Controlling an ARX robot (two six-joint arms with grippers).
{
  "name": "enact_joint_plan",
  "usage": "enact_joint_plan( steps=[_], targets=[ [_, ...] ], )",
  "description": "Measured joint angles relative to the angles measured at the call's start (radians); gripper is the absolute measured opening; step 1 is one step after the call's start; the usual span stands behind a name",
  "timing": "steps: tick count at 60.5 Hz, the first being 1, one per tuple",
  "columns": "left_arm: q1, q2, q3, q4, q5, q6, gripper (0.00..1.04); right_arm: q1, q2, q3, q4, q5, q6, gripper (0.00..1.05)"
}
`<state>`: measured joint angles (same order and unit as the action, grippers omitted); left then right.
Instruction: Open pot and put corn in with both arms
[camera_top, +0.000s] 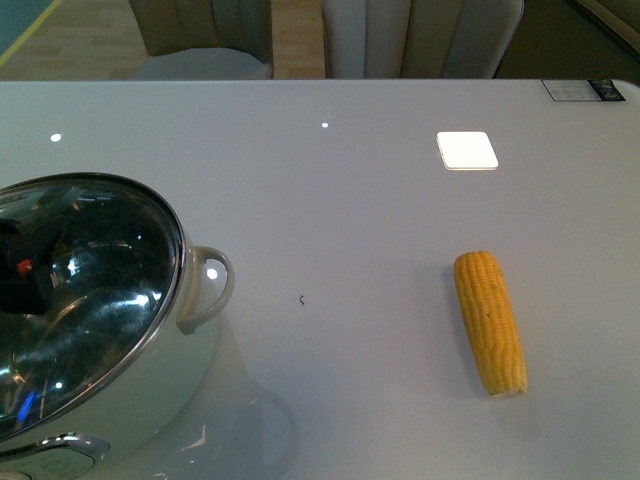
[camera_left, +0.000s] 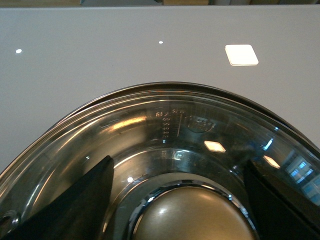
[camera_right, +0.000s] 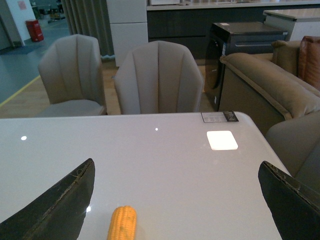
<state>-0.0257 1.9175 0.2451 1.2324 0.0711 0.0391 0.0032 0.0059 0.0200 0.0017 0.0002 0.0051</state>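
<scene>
On bench (camera_top: 350, 200), robot's left: pot (camera_top: 185, 365) with glass lid (camera_top: 80, 290) over it. Corn (camera_top: 490, 322) lies flat well to its right. Left gripper (camera_left: 177, 162) spread wide, straddling lid knob (camera_left: 195, 217), gripping nothing. Right gripper (camera_right: 176, 164) spread wide above corn, empty.
</scene>
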Motion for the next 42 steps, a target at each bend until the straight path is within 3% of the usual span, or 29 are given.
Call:
enact_joint_plan(
  steps=[11, 42],
  targets=[
    [-0.003, -0.008, 0.000, -0.003, -0.009, 0.008, 0.42, 0.000, 0.000, 0.000, 0.000, 0.000, 0.000, 0.96],
    [0.001, -0.196, 0.008, -0.204, -0.037, 0.043, 0.42, 0.000, 0.000, 0.000, 0.000, 0.000, 0.000, 0.96]
  ],
)
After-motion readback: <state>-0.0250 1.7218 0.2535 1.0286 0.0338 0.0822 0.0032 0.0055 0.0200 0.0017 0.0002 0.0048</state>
